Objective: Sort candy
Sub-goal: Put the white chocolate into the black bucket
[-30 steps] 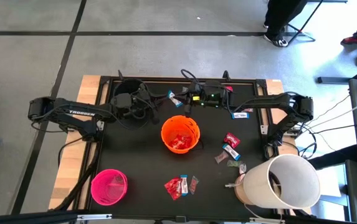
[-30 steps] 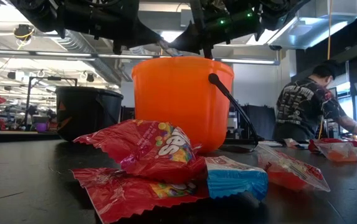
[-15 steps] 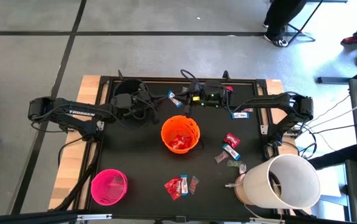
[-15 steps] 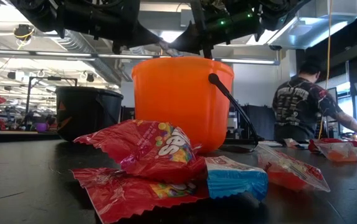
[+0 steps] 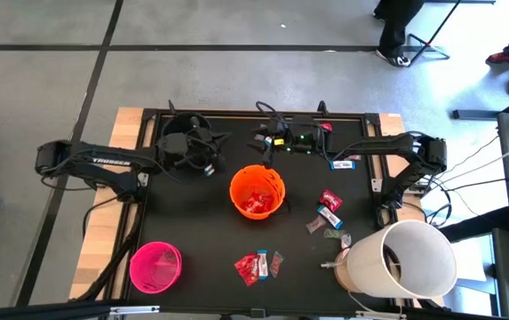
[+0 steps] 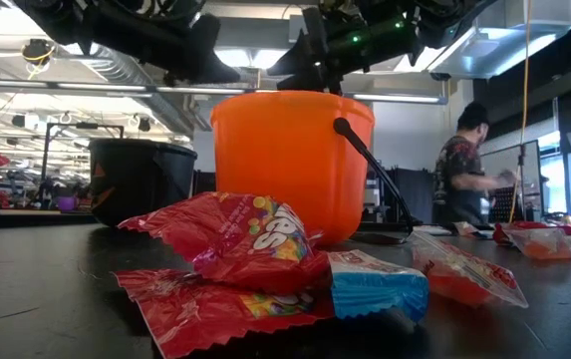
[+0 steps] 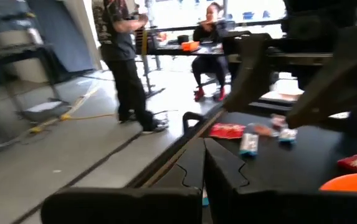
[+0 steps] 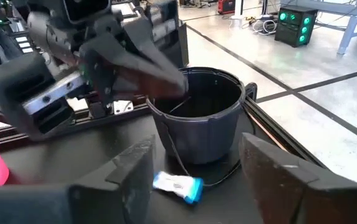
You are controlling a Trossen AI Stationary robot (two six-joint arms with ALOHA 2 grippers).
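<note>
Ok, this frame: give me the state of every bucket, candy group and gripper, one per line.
Orange bucket: upright, red packets inside.
Pink bucket: upright, contents unclear.
Black bucket: upright, no candy visible inside.
Blue-and-white bar: lying on the table beside the black bucket.
Red packets: loose on the table, unsorted.
Left gripper: jaws shut, nothing seen in them.
Right gripper: jaws open, empty.

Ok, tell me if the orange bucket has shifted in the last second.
No. In the high view the orange bucket keeps its place, with the same gap to the pink bucket.
</note>
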